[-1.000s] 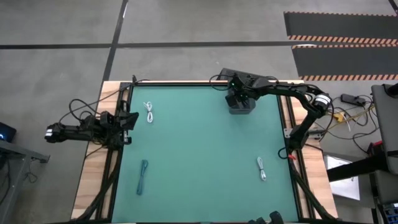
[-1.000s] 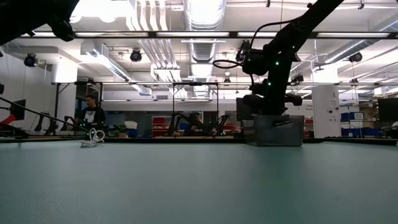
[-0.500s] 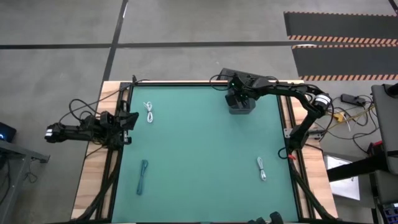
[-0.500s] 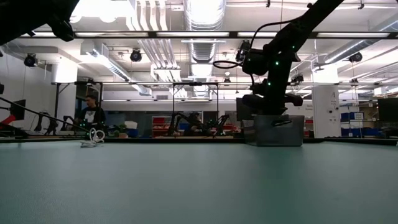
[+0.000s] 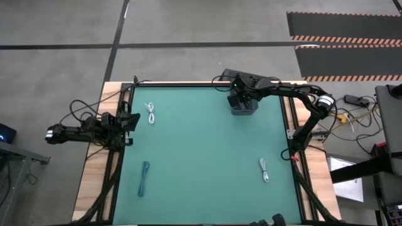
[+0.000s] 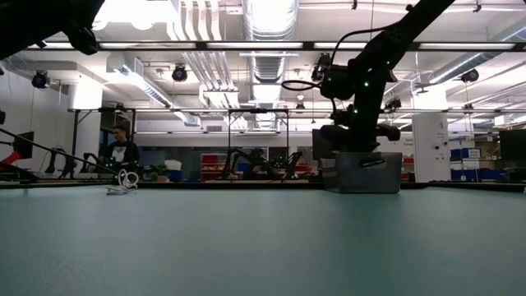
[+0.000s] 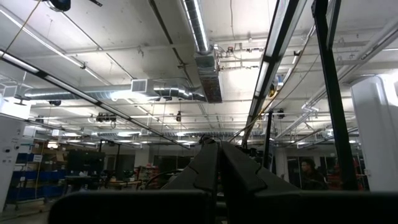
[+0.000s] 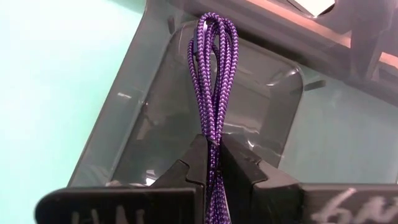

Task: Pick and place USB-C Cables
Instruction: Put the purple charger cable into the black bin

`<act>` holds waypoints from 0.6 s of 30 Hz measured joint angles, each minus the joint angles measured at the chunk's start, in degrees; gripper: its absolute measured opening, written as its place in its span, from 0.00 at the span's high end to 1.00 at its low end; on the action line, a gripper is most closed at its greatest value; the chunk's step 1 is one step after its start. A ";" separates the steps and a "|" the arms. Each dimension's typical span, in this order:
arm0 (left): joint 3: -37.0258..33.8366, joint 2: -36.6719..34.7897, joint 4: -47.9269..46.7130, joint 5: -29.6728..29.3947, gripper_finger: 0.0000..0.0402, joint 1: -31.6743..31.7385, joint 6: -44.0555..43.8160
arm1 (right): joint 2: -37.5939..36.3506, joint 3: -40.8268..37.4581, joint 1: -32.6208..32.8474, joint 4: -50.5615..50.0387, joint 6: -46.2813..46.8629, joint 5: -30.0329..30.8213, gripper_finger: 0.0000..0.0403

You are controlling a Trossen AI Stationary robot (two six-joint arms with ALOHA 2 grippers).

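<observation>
left edge of the high view: the left gripper point(image 5: 129, 120) is parked off the mat's side, fingers pressed shut on nothing, just waiting. next over, upper left of the mat, the white cable point(image 5: 151, 113) sits in a little coil, and the teal-blue cable point(image 5: 144, 177) lies stretched out at the lower left. only the white one is near an arm.

moving right, the action is at the upper right of the mat. the right gripper point(image 8: 210, 163) hangs over the grey bin point(image 5: 244, 110), clamped on a purple braided cable point(image 8: 214, 74). in the right wrist view the folded loop of it dangles right over the bin's clear inner tray, so the aim looks decent already.

my take on doing this bit well: get the loop low, down inside the walls, before letting go. braided cable is springy, and if it drops from height the loop could catch the rim and flop out. open wide and lift straight up so nothing snags on the fingers.

far lower right, the light grey cable point(image 5: 264, 169) lies well apart from everything. i can't spot a black one anywhere.
</observation>
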 joint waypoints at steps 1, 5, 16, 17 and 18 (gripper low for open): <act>0.00 0.00 0.00 0.00 1.00 0.02 0.00 | 0.00 -0.04 0.00 0.22 -0.02 0.00 0.96; 0.00 0.00 0.00 0.00 1.00 0.00 0.00 | 0.00 -0.24 0.00 0.86 0.00 -0.01 0.96; 0.00 0.00 0.00 0.00 1.00 0.01 -0.09 | 3.95 -0.18 0.02 1.50 -0.06 -0.38 0.96; 0.00 0.00 0.01 0.00 1.00 0.02 -0.09 | 4.19 -0.17 0.02 1.50 -0.05 -0.45 0.96; 0.00 0.00 0.00 0.00 1.00 0.02 -0.09 | 4.34 -0.15 0.02 1.60 -0.04 -0.54 0.95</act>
